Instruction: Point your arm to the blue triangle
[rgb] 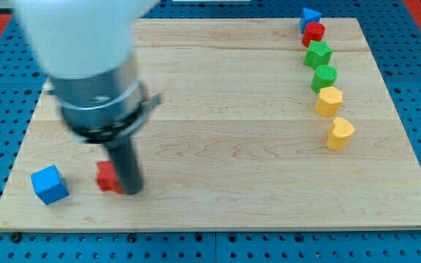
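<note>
My tip [130, 190] rests on the wooden table [218, 146] at the near left part. It touches, or almost touches, the right side of a small red block [107, 177], whose shape I cannot make out because the rod partly covers it. A blue cube [50, 184] lies further left, near the table's near left corner, a little apart from the red block.

The blue triangle [310, 18] is at the far right corner of the table, well apart from my tip. It stands at the far end of a column of blocks. Just nearer than it comes a red round block [313, 32], then a green star-like block [318, 53], a green round block [324, 77], a yellow hexagon-like block [328, 101] and a yellow heart [340, 134].

The arm carries no fingers, only the rod, so nothing is grasped.
</note>
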Motion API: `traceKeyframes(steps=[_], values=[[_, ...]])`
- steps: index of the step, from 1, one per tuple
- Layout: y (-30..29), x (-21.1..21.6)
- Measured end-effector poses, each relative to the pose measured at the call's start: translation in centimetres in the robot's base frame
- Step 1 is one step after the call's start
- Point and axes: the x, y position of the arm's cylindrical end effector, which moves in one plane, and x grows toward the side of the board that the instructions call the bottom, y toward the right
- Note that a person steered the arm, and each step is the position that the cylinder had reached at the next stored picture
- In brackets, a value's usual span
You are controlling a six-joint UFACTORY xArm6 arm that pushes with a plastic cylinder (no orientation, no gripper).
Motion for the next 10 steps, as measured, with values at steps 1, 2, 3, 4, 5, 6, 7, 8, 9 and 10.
traceKeyframes(steps=[1, 2, 3, 4, 5, 6, 7, 8, 9, 10], values=[[-5.7, -1.8], [-1.5, -1.9], [8.8, -1.0], [16.6, -0.6], [24.6, -0.7], [32.5, -0.7], [36.5, -0.7], [37.2, -0.7], [37.2, -0.7], [38.2, -3.4]])
